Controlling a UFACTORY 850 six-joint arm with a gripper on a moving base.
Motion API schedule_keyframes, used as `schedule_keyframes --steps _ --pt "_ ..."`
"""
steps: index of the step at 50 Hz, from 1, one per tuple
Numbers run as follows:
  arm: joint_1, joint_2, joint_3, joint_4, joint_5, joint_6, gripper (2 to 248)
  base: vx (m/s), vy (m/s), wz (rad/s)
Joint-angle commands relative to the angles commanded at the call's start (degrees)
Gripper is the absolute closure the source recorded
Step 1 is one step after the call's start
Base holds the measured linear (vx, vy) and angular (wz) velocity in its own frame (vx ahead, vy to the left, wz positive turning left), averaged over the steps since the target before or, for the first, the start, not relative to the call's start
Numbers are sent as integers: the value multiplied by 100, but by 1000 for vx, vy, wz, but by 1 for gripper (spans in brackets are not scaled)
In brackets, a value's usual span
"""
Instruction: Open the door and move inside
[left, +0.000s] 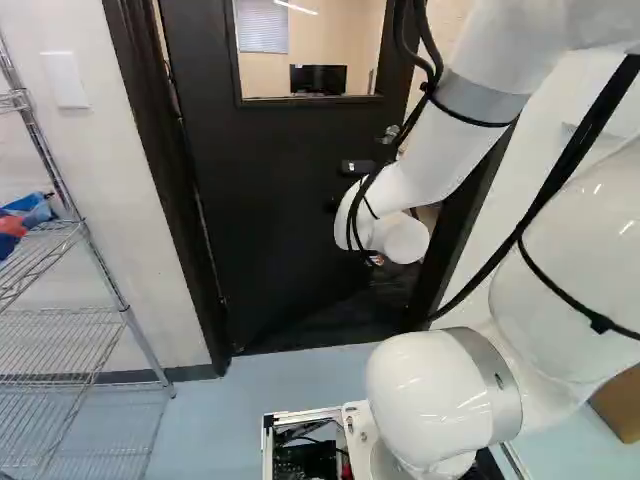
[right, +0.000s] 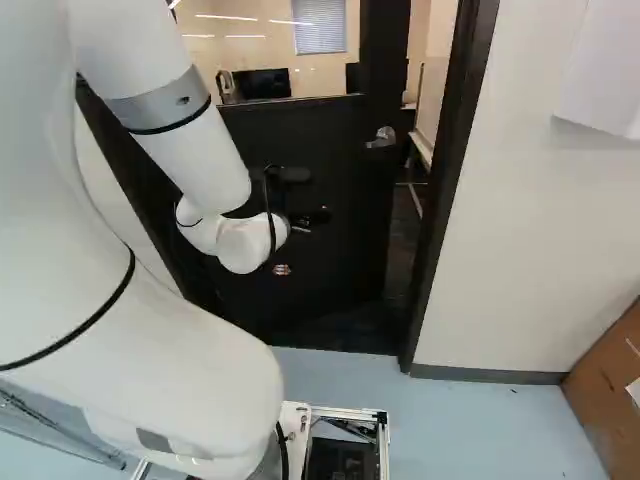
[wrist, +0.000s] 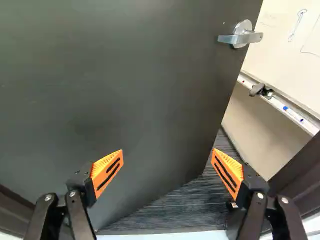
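Note door (left: 260, 200) ajar in its frame (right: 440, 200), directly ahead of you; opening lies along lever-handle side. Lever handle (right: 381, 138) sits near door's free edge, higher than your claw (right: 300, 240). Claw state: released, fingers spread wide. In wrist view, you see one finger against backdrop of door panel, other against dark ridged flooring (wrist: 185, 207) in opening. Beyond door edge, observe whiteboard (wrist: 285, 50) with marker (wrist: 292, 114) on its tray. Wire rack (left: 70, 340) stands at left of left base view.
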Motion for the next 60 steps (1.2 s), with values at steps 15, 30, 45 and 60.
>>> schedule_keyframes --steps 15,30,45,60 --pt "0 0 0 0 0 0 3 104 50 -162" --pt "0 0 0 0 0 0 3 107 62 -163" --pt "0 0 0 0 0 0 3 115 64 -172" --pt "0 0 0 0 0 0 3 115 47 -198"
